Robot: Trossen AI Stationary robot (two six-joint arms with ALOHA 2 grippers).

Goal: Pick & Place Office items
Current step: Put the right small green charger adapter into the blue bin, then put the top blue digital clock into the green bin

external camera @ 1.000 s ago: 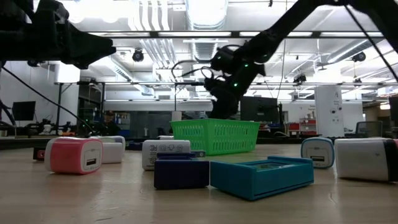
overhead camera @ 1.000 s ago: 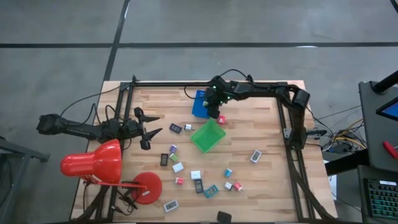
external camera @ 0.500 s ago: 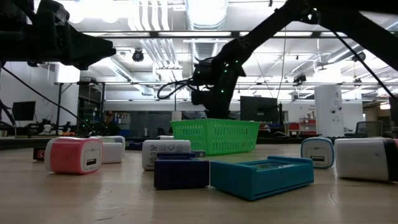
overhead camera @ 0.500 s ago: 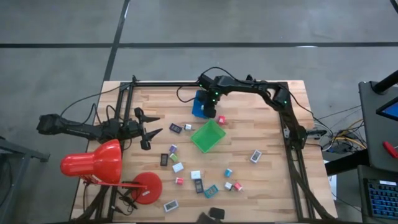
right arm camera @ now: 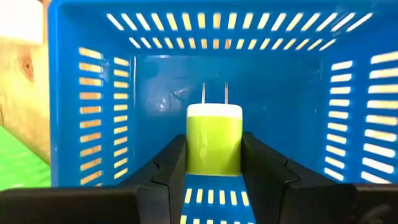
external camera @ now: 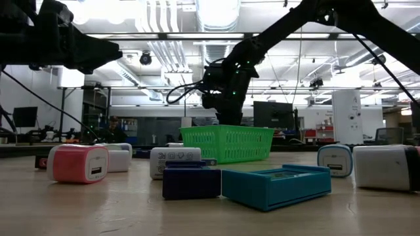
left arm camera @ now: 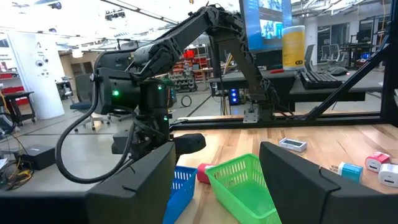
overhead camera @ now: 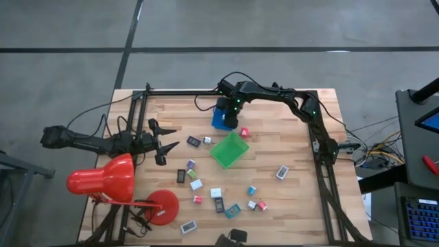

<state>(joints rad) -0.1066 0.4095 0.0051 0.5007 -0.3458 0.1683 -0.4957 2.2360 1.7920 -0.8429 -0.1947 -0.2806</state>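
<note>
My right gripper (overhead camera: 230,116) hangs over the blue tray (overhead camera: 219,116) at the table's far middle, shut on a lime-green charger cube (right arm camera: 214,142) whose two metal prongs (right arm camera: 214,93) point toward the tray floor (right arm camera: 155,93). Several other small office items (overhead camera: 218,199) lie scattered on the wood nearer the front; a pink one (overhead camera: 244,131) lies right beside the blue tray. My left gripper (overhead camera: 167,143) waits open at the table's left side, level and touching nothing. My right gripper pinches the green cube's two opposite sides (right arm camera: 191,149) between its two fingers (right arm camera: 169,163). It comes from above, slanting steeply down into the blue tray's opening. The cube is lifted clear of the tray floor, prongs pointing away from the gripper.
A green tray (overhead camera: 230,149) sits just in front of the blue one. A big red desk lamp (overhead camera: 110,180) with its round base (overhead camera: 162,207) stands at the near left. Black frame rails (overhead camera: 315,137) run along the table's far and side edges.
My right gripper has moved a little toward the table's left edge, over the blue tray, and has tipped more steeply downward, still shut on the green cube.
</note>
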